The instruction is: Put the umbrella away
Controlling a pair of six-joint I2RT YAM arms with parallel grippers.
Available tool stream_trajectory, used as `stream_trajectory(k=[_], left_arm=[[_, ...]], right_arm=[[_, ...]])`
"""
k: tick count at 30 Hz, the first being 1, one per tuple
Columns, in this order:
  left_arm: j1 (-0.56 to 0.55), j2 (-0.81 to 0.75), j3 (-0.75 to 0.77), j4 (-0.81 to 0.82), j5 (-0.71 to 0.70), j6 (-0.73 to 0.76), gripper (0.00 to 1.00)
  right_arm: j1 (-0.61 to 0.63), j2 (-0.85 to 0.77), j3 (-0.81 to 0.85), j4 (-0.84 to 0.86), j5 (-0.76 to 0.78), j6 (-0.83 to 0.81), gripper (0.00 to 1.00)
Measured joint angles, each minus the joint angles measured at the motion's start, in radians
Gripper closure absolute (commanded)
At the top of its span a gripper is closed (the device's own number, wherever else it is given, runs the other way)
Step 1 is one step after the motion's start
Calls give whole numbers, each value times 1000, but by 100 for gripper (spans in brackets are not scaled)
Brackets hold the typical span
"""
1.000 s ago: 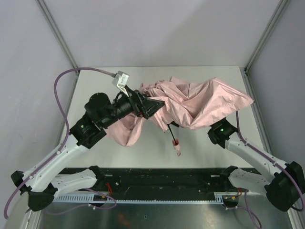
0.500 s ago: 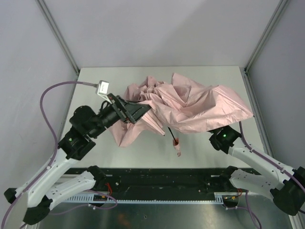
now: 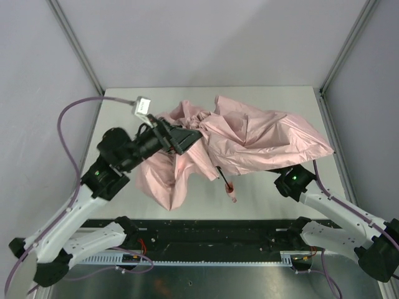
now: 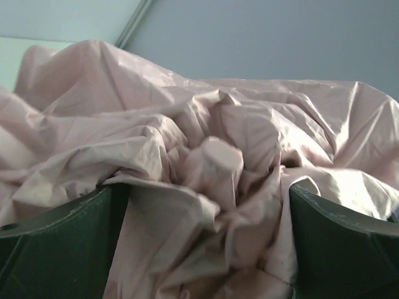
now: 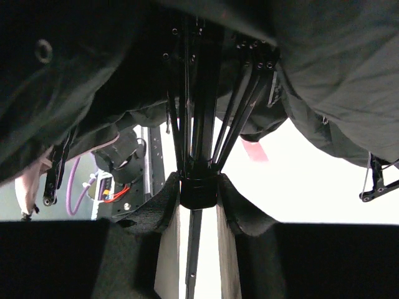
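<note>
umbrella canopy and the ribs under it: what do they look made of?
Canopy: thin synthetic fabric by the look, pale pink, faint sheen; it crumples into sharp creases and soft folds. Ribs: slim black rods with small rivet joints, probably painted metal; backlit in the right wrist view, so the finish is unclear.

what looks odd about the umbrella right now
The umbrella is half collapsed: its pink fabric sprawls crumpled over the table, one flap sagging near-left, not wrapped up. The right end effector clamps its black shaft underneath.
</note>
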Motion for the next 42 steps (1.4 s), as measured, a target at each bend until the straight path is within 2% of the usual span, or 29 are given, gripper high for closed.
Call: stream_trajectory(k=[7, 10, 12, 17, 18, 19, 20, 21, 23, 27, 32, 38, 42], left_arm=[[3, 171, 75, 61, 110, 22, 1], [5, 170, 45, 135, 148, 30, 10], [6, 156, 14, 191, 163, 36, 26], [8, 116, -40, 284, 189, 63, 80], [8, 109, -47, 293, 193, 74, 89], [8, 100, -55, 306, 195, 90, 95], [9, 91, -64, 315, 197, 101, 97], [9, 82, -76, 325, 195, 106, 99], [9, 65, -103, 341, 183, 120, 100], [9, 13, -183, 384, 135, 119, 100], [10, -106, -270, 411, -11, 124, 100], [23, -260, -328, 413, -249, 168, 100], [23, -309, -347, 414, -332, 229, 100]], right_arm=[[0, 16, 5, -27, -27, 29, 100], [0, 31, 13, -23, -48, 42, 100], [0, 35, 23, -23, -69, 46, 100], [0, 42, 43, -29, -107, 51, 100], [0, 42, 47, -34, -106, 54, 95], [0, 42, 51, -38, -104, 58, 87], [1, 42, 55, -46, -97, 61, 75], [2, 42, 58, -58, -90, 64, 64], [10, 42, 61, -89, -61, 69, 49], [21, 42, 61, -172, 32, 85, 32], [11, 41, 40, -219, 114, 139, 24], [-37, -18, -58, -256, 172, 211, 23], [-59, -126, -72, -365, 251, 217, 23]])
